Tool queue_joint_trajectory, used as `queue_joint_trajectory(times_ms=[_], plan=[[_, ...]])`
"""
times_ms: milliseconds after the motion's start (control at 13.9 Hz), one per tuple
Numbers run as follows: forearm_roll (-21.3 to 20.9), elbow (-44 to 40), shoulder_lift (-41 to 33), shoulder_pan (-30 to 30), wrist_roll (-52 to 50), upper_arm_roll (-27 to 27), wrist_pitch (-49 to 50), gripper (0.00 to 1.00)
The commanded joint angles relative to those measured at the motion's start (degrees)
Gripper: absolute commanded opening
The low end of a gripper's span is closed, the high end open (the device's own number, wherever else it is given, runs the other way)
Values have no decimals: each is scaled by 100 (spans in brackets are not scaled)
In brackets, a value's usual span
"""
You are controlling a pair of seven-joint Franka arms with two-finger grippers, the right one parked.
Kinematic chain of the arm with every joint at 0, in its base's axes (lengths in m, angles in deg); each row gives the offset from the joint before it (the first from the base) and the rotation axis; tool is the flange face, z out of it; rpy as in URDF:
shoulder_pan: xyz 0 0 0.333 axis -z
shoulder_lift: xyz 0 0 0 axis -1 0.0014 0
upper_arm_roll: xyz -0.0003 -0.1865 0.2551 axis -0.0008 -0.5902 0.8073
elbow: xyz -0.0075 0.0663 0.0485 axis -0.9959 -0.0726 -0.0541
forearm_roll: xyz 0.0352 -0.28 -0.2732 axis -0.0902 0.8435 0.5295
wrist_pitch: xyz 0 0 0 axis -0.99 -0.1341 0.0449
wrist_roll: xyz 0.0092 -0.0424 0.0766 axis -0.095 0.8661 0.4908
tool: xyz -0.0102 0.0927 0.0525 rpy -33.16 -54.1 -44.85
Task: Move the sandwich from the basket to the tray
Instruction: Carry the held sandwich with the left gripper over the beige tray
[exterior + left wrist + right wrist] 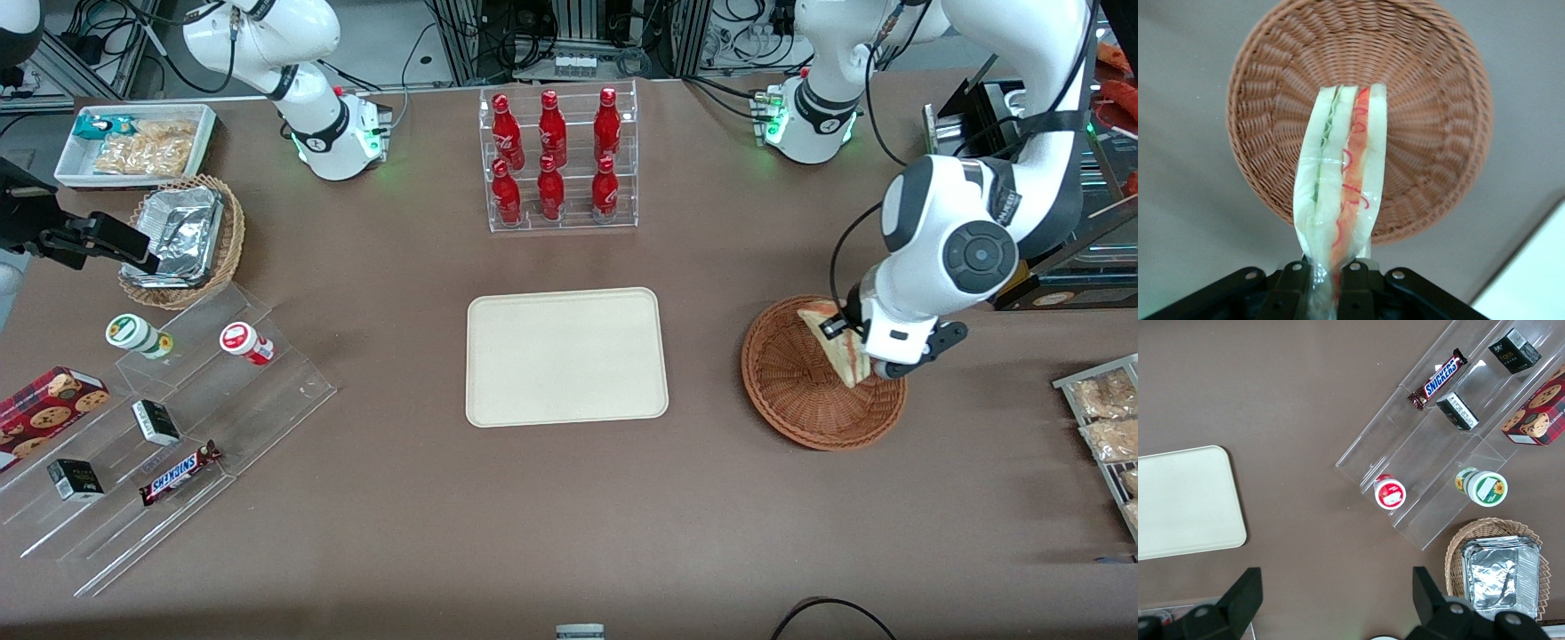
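Brown worktop (569, 516). Pincer (1327, 283) clamped on sandwich (1341, 180) w/ wedge hanging above basket (1265, 87), lifted clear of the weave. Tray (566, 356) lies mid-worktop, well apart from basket, toward parked arm's end.

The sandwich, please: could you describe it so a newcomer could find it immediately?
Find the round reddish-brown basket toward the working arm's end of the table, beside the cream tray. Above it, the gripper is shut on the sandwich, a clear-wrapped white-bread wedge with green and red filling.
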Motion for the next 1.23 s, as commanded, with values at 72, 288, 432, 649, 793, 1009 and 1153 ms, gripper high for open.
queue_joint_trajectory(times_ms=[72, 288, 432, 649, 793, 1009, 1153], plan=[[-52, -271, 214, 671, 41, -24, 138, 7], [-61, -675, 591, 1251, -11, -24, 146, 6], [-43, -991, 855, 1541, -3, -33, 138, 6], [9, -1562, 1399, 2016, -29, -33, 138, 7], [36, -1958, 1786, 2306, -64, -33, 103, 7], [378, -2397, 2296, 2605, -169, -59, 50, 7], [475, -2880, 2691, 2808, -292, -59, 50, 7]])
